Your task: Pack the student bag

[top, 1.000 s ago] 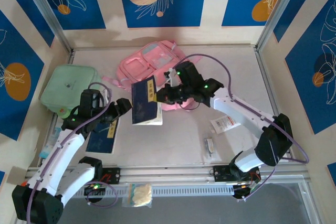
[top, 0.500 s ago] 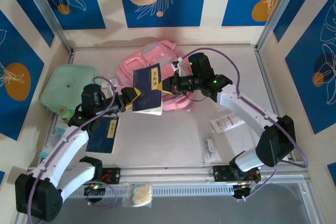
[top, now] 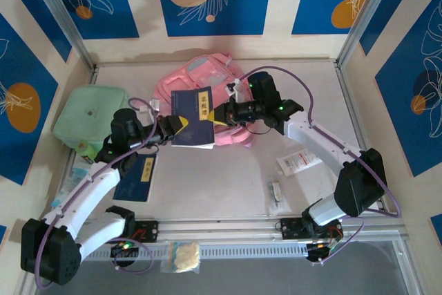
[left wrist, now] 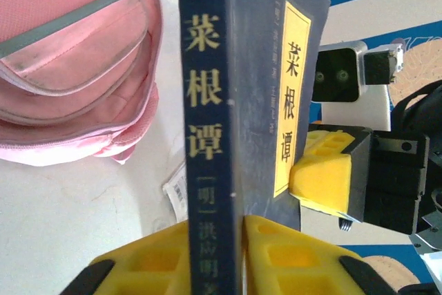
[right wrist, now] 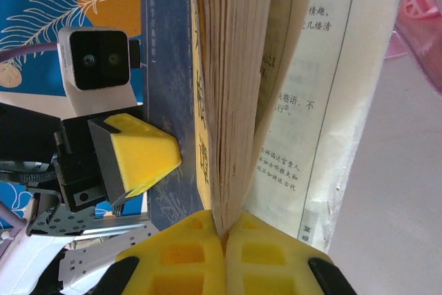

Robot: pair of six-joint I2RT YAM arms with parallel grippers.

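Up went dark blue paper book (top: 192, 114), nearer big pink fabric backpack (top: 204, 74) at far middle of bench (top: 228, 181). Spine was pinched by left claw (top: 177, 125), pages by right claw (top: 218, 116). Both should move together, no tugging.

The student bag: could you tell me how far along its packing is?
Done: nothing visibly packed. In hand: the navy book, gripped by the left gripper and right gripper by the student bag. Remaining: that book, plus a second blue book lying on the table.
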